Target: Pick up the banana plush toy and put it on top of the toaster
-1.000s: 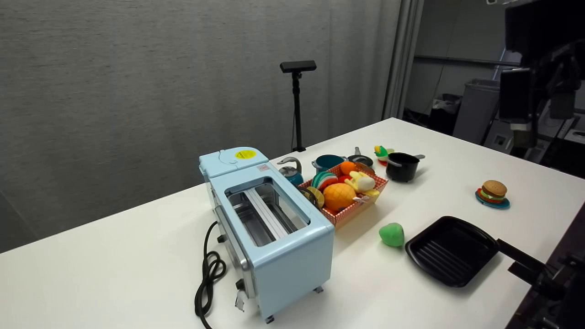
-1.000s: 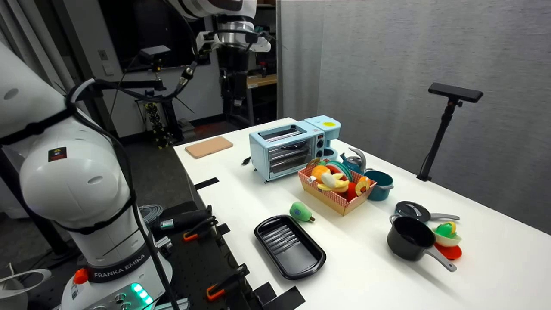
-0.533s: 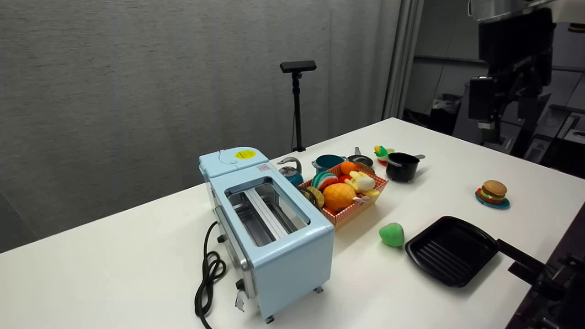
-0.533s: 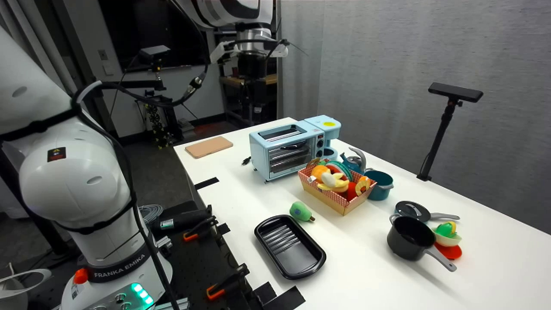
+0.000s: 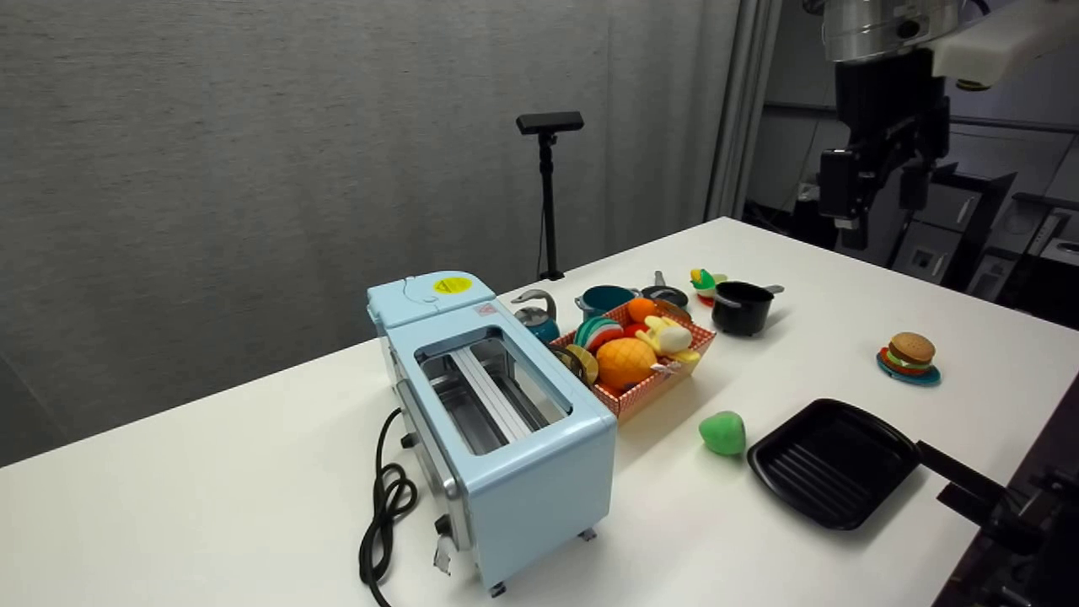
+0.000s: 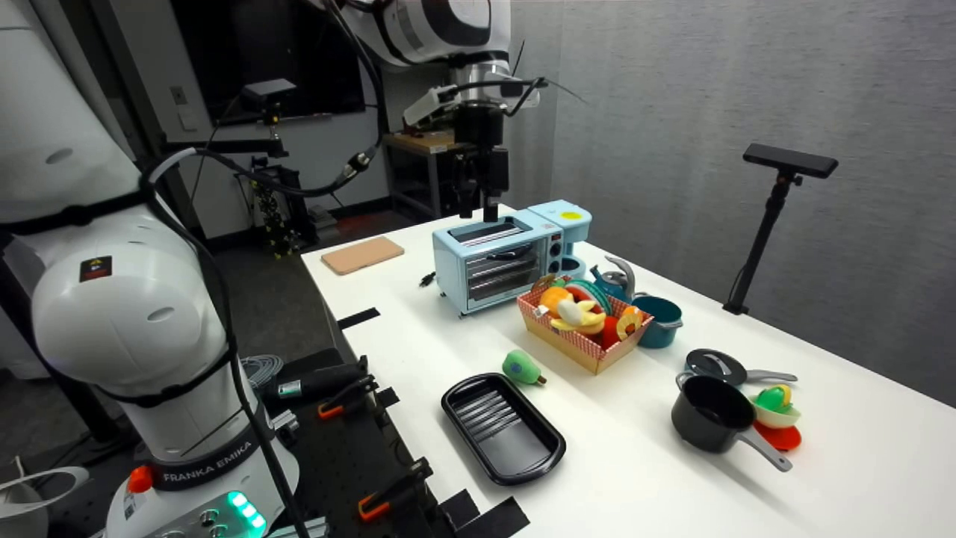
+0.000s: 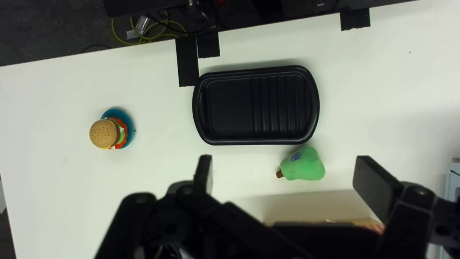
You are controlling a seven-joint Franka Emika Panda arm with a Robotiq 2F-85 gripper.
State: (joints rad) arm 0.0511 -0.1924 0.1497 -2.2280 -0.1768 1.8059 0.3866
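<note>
Swung further across, the end effector hangs above the table, spread wide.

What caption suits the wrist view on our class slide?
Open gripper above a white table bearing a black tray, toy burger and green pear-shaped toy.

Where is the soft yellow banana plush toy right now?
In an exterior view, the banana plush toy lies in the red-checked rectangular basket, toward its right end, right of the large orange plush fruit.
</note>
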